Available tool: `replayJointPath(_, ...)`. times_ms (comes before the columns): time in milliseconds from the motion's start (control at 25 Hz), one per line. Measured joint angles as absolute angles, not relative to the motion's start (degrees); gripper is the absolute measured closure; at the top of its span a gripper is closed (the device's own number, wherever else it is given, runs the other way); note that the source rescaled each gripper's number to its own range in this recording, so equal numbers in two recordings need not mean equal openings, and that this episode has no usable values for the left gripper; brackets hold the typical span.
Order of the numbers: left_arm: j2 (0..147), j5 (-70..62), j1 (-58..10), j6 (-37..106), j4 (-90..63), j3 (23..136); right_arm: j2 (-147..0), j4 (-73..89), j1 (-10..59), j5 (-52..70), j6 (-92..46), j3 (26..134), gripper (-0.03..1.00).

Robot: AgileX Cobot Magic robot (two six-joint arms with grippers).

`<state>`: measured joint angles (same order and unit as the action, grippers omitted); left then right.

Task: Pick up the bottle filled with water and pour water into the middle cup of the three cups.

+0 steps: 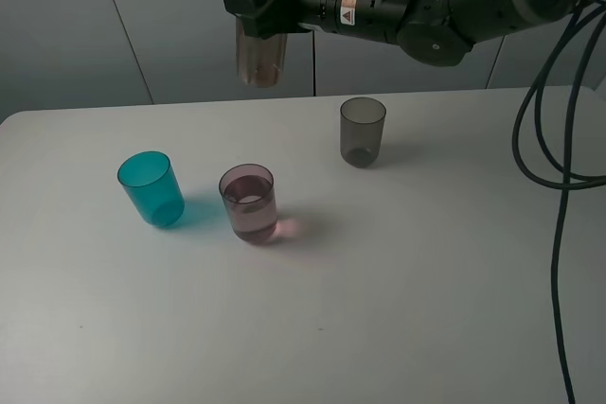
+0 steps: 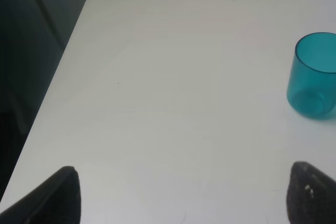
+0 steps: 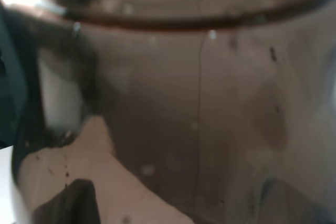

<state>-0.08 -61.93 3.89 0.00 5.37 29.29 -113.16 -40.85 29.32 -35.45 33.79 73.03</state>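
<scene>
High above the counter (image 1: 407,319), the right gripper (image 1: 256,7) clamps its jaws on the bottle (image 1: 260,59), upright so nothing spills; pink cup (image 1: 249,203) holds water; left gripper (image 2: 186,195) idles, jaws apart

This is looking like a robotics lab or test room: a plain white tabletop (image 1: 426,290) is lying below the right end effector (image 1: 258,8), bare grey wall panels (image 1: 57,35) are standing behind it, and loose black cables (image 1: 518,130) are hanging beside its arm.
</scene>
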Motion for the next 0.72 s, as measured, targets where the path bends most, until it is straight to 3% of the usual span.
replayJointPath(480,-0.08,-61.93,3.89,0.0,5.37,29.29,-128.09,-44.0,32.14,-28.14,34.03,89.58,0.95)
replayJointPath(720,-0.08,-61.93,3.89,0.0,5.37,29.29,-131.45,-44.49,32.24,-25.84,33.82,91.1,0.95)
